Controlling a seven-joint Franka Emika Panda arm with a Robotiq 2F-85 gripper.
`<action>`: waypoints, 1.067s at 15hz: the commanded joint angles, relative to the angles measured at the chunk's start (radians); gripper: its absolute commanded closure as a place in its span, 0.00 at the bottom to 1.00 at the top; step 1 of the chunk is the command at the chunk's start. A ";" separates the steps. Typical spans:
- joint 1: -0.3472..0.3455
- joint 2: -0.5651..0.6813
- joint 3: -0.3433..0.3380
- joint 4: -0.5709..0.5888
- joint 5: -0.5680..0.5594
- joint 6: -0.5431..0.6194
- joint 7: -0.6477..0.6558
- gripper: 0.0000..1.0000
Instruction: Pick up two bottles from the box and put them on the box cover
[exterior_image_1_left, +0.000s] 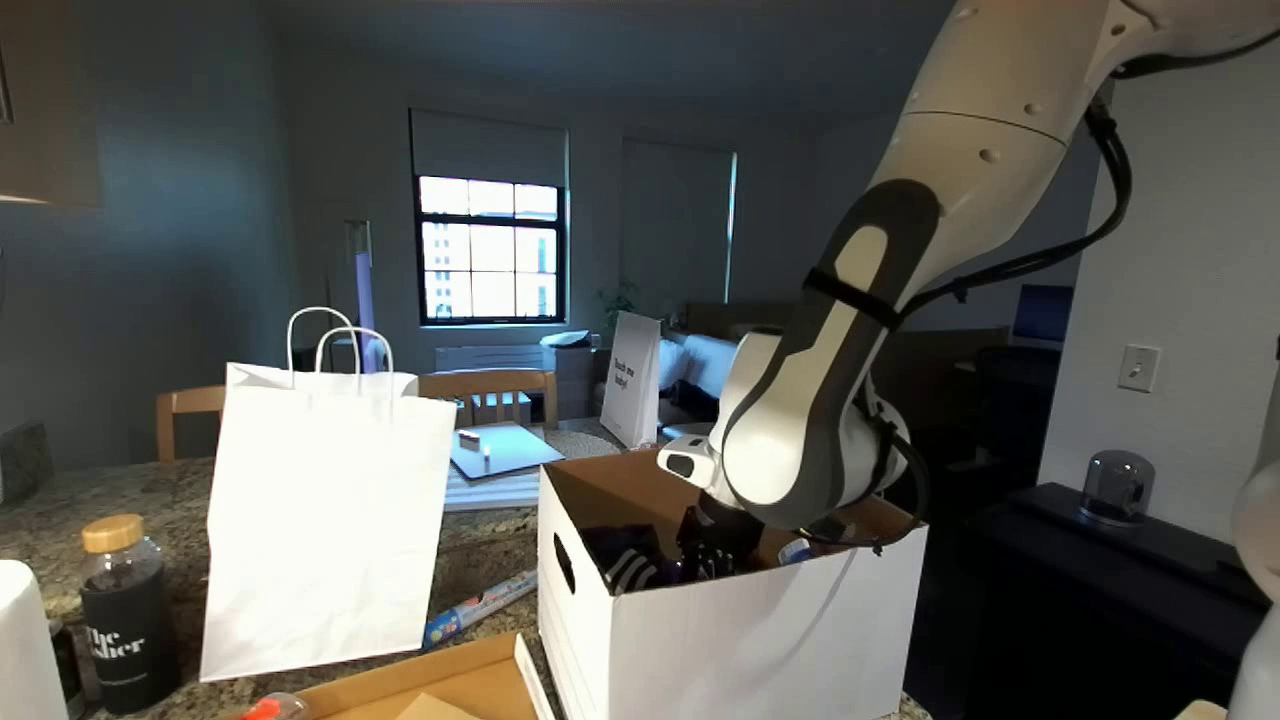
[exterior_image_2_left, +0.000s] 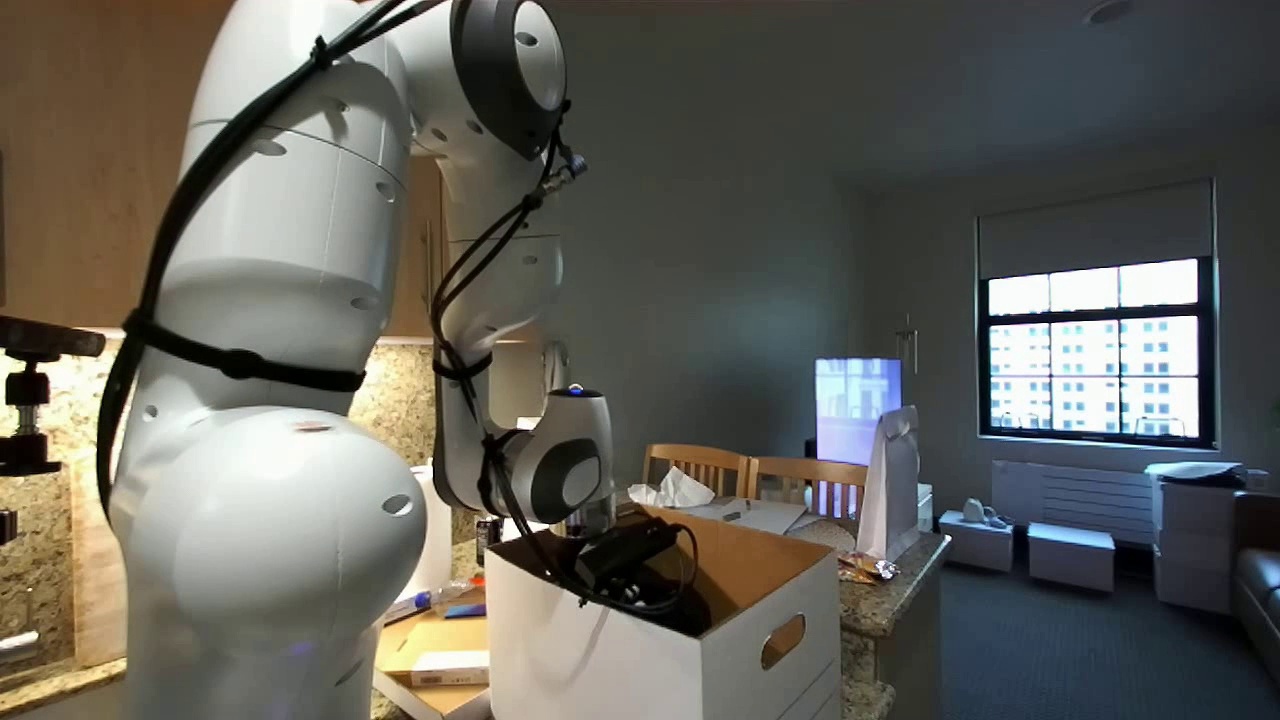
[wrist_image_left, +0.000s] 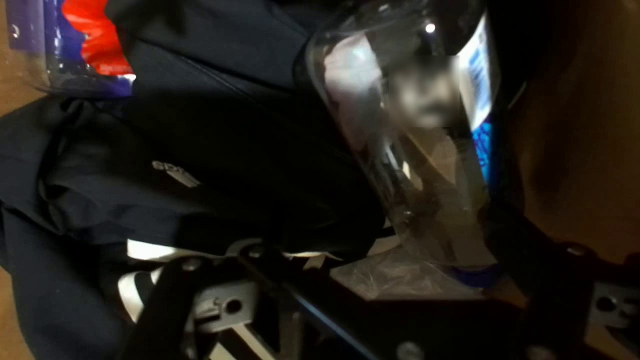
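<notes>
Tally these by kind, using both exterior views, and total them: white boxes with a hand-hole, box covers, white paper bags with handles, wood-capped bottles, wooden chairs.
White box with a hand-hole: 1
Box cover: 1
White paper bag with handles: 1
Wood-capped bottle: 1
Wooden chairs: 2
Total: 6

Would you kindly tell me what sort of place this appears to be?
Most likely a home, perhaps a city apartment: a speckled stone counter stands with wooden chairs by its far side, and the window looks out on buildings.
</notes>
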 joint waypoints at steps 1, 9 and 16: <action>0.008 -0.012 0.012 -0.042 -0.002 -0.012 -0.001 0.00; -0.001 -0.066 -0.024 -0.019 -0.001 -0.159 0.001 0.00; 0.107 -0.095 -0.112 -0.022 -0.014 -0.208 0.026 0.00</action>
